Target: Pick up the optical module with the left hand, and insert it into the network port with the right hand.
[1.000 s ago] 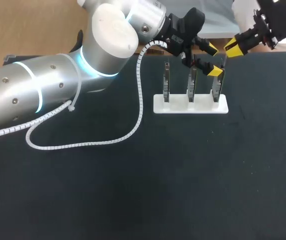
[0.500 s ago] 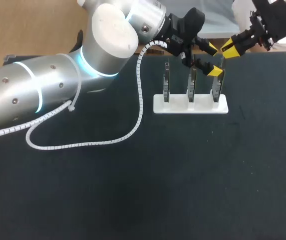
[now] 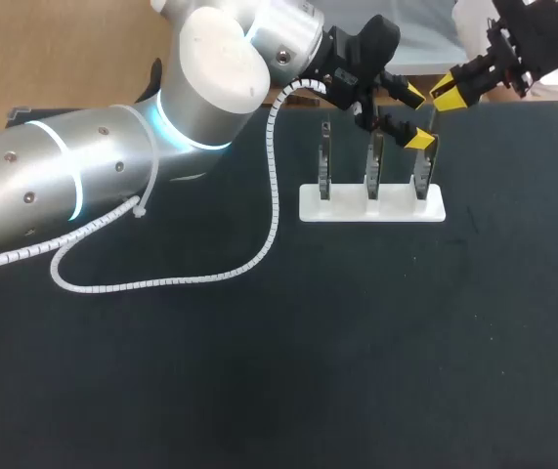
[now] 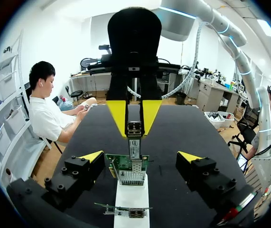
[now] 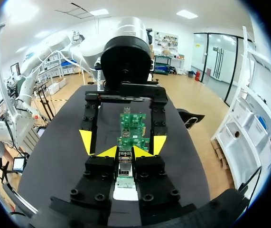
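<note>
The dark table (image 3: 259, 371) is seen to carry a white holder (image 3: 371, 207) in the upper right part of the head view, and three upright boards (image 3: 374, 168) are stood in a row in it. The left gripper (image 3: 417, 117) is held at the top of that view, right of centre, above the rightmost board (image 3: 423, 174). Its yellow-tipped fingers are spread wide and nothing is gripped by them. In the left wrist view the green board is seen between those spread fingers, with neither finger touching it. The right gripper (image 3: 445, 94) is brought in from the upper right corner of the head view, just beside the left one. Its fingers are nearly together and are clamped from two sides on the optical module (image 4: 134, 137). The module is held upright above the rightmost board. Its lower end is placed at the mouth of the network port (image 4: 135, 167) on that board; whether it has entered the port cannot be told. A white spiral-wrapped cable (image 3: 210, 274) is draped from the left arm across the table in the left half of the head view.
</note>
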`<state>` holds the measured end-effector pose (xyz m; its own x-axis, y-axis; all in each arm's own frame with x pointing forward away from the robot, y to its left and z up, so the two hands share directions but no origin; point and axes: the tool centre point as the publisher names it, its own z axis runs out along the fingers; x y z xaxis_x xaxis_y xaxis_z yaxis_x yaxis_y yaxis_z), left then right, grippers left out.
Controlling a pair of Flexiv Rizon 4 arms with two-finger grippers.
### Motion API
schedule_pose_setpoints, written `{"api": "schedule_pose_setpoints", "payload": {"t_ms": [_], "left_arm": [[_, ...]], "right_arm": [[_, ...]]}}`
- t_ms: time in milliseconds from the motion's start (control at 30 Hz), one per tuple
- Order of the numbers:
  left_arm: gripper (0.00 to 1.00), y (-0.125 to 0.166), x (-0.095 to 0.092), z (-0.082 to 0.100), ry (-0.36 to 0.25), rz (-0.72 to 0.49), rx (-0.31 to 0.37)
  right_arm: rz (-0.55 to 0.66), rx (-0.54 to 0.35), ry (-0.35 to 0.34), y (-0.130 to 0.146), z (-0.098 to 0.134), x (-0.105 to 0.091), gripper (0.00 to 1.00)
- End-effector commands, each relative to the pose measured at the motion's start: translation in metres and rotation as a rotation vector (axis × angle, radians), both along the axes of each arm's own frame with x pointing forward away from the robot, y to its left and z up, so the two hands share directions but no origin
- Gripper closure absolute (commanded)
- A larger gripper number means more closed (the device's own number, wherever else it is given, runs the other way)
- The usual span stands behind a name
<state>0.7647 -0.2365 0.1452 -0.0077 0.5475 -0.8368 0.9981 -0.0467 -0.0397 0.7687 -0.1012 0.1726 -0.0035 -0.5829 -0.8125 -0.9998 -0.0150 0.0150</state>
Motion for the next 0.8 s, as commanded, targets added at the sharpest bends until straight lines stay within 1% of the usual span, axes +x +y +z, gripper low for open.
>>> {"api": "schedule_pose_setpoints", "payload": {"t_ms": [33,500,800], "left_arm": [[0.00,-0.0009,0.0022,0.0004,0.002,-0.004,0.004],[0.00,-0.0009,0.0022,0.0004,0.002,-0.004,0.004],[0.00,-0.0009,0.0022,0.0004,0.002,-0.004,0.004]], "right_arm": [[-0.001,0.010,-0.001,-0.0015,-0.0007,-0.0021,1.00],[-0.019,0.013,-0.012,-0.0031,-0.0013,-0.0034,1.00],[-0.025,0.011,-0.019,-0.0028,-0.0027,-0.0004,1.00]]}}
